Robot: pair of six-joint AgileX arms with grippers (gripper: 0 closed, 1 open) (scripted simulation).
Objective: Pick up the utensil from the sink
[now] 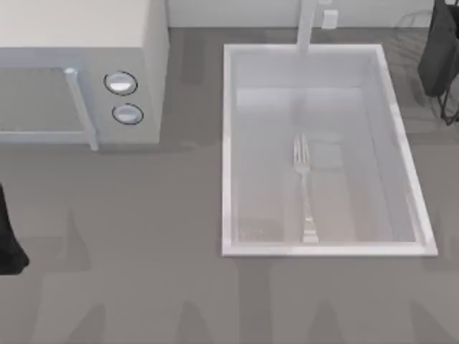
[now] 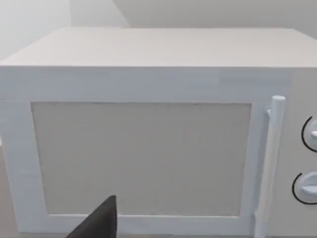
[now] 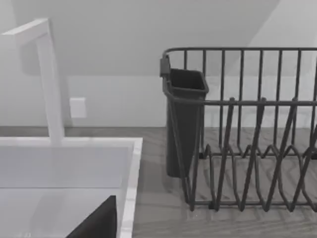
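Note:
The utensil (image 1: 304,190), a slim silvery fork, lies flat on the floor of the sink (image 1: 227,143), near its middle. Its tines point toward the faucet (image 1: 307,25) and its handle end rests close to the front rim. Nothing touches it. A dark part of my left arm (image 1: 8,236) sits at the table's left edge, far from the basin. In the left wrist view a dark piece of my left gripper (image 2: 99,222) faces the microwave door. A dark piece of my right gripper (image 3: 99,223) hangs over the sink's right rim (image 3: 130,183), with the faucet post (image 3: 49,84) behind.
A boxy white microwave (image 1: 79,43) with two round knobs and a bar handle (image 2: 271,163) stands at the back left. A dark wire dish rack (image 3: 247,148) with a dark cup (image 3: 184,119) stands right of the sink; the cup (image 1: 439,50) appears at the back right.

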